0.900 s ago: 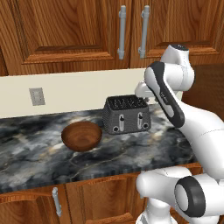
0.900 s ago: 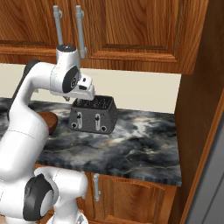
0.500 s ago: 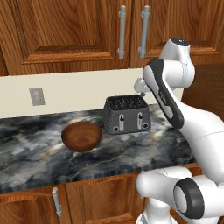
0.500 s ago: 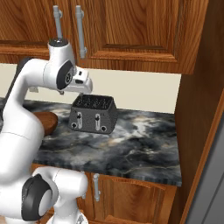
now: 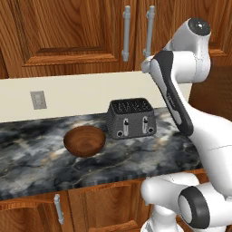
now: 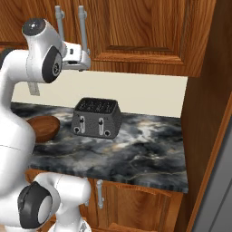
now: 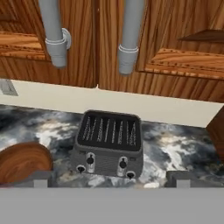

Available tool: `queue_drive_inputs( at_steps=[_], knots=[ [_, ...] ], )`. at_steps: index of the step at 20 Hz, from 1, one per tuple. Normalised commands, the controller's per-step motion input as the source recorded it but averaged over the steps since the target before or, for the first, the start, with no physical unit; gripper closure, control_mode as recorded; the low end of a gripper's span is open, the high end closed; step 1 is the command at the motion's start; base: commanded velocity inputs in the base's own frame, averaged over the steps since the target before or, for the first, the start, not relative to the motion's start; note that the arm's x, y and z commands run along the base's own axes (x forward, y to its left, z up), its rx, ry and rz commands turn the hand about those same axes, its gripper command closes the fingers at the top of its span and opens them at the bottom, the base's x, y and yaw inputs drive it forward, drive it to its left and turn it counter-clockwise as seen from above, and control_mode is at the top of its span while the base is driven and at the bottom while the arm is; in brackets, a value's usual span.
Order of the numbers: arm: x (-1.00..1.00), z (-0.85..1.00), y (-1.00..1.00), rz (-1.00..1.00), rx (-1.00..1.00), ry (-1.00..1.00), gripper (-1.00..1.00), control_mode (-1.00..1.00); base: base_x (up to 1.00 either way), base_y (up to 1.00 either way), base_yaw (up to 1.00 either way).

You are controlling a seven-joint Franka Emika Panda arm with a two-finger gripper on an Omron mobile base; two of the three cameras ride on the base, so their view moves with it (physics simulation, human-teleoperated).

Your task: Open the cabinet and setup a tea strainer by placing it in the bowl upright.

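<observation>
Hand view, gripper (image 7: 109, 177) spread wide and empty, facing cabinet (image 7: 175, 39) handles above toaster (image 7: 109, 146), bowl (image 7: 24, 162)

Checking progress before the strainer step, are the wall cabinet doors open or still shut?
Shut. Both doors of the cabinet lie flush, meeting at a thin seam between the two bar handles, with no shelf or inside showing.

Arm raised, pincer (image 7: 109, 178) apparently wide apart

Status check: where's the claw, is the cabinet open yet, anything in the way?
Claw open, empty, raised near the grey handles. Cabinet doors shut. Bowl empty beside toaster. Nothing blocking the handles.
</observation>
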Motion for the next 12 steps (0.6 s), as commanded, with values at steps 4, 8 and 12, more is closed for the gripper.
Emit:
queue_drive_inputs(
  at_steps=[4,8,12],
  knots=[
    [0.00,0.69,0.00,-0.01,0.00,-0.36,-1.00,-1.00,0.00,0.00,0.00],
    [0.02,0.50,-0.05,-0.05,0.00,-0.32,-1.00,-1.00,0.00,0.00,0.00],
    [0.21,0.16,-0.03,-0.05,0.01,-0.10,-1.00,-1.00,0.00,0.00,0.00]
  ],
)
